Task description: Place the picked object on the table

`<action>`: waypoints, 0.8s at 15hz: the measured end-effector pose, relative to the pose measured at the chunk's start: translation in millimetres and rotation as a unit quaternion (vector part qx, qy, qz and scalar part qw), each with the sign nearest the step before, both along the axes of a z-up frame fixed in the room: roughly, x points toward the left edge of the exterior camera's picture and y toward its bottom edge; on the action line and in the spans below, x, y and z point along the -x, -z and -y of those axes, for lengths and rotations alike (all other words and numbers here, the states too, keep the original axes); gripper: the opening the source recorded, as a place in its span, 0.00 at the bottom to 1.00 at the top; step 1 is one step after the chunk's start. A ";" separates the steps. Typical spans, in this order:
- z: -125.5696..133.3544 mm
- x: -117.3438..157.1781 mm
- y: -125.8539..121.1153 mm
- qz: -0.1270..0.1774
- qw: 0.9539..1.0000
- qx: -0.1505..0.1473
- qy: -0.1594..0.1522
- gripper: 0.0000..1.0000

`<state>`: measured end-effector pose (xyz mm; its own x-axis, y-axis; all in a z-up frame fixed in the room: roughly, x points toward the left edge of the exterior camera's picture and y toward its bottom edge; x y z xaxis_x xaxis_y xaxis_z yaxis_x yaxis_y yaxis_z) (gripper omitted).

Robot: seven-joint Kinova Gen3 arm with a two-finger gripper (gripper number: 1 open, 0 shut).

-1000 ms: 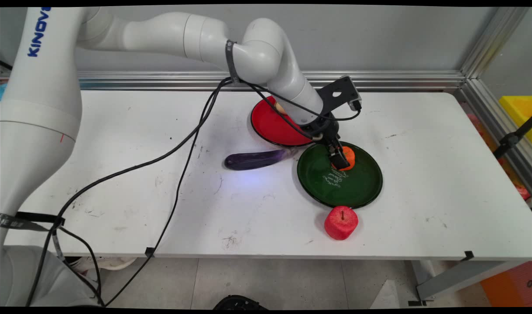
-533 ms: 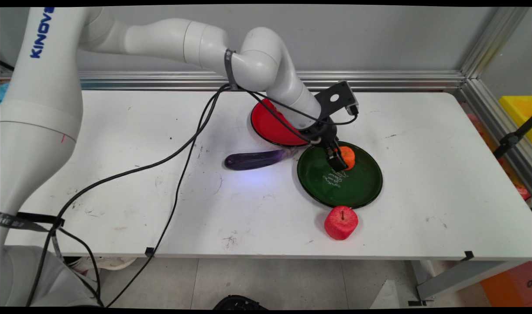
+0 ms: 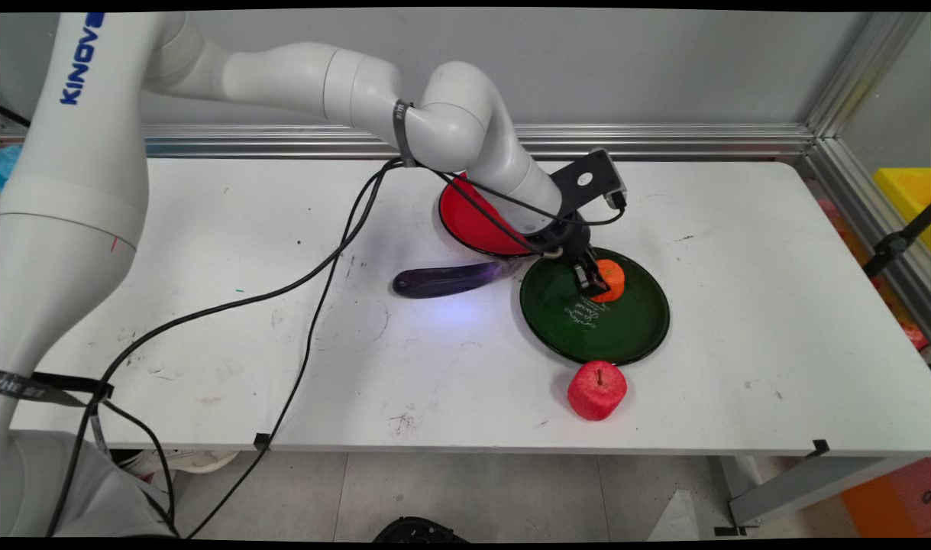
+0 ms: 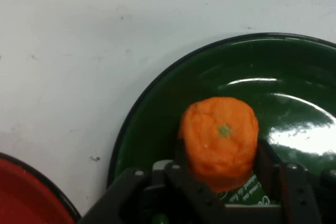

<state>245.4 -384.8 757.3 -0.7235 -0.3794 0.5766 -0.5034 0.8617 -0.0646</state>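
While the orange [image 4: 219, 140] is shown gripped between both fingers [image 4: 181, 179] only in the hand view, the gripper [image 3: 593, 283] is seen drawn slightly back over the green plate [image 3: 625, 336] compared with a second ago. Open table [image 3: 740, 305] lies right; a red plate [image 3: 469, 221], eggplant [image 3: 442, 279] and apple [image 3: 596, 390] crowd the other sides.

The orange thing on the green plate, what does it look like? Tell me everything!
The orange is a squat toy fruit, bright orange with a rough, spongy-looking skin and a tiny green dot on top. It sits upright on the dark green plate, toward the plate's far side. The gripper is down around it, with black fingers on either side. In the hand view they seem to press against it.
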 end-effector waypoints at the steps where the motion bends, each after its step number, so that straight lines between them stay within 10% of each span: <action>1: -0.2 0.1 0.9 0.000 1.000 0.000 0.000 0.00; 12: 0.5 1.2 -11.4 -0.007 1.000 0.001 0.001 0.00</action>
<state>244.2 -385.4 768.7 -0.7160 -0.3766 0.5878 -0.5029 0.8623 -0.0601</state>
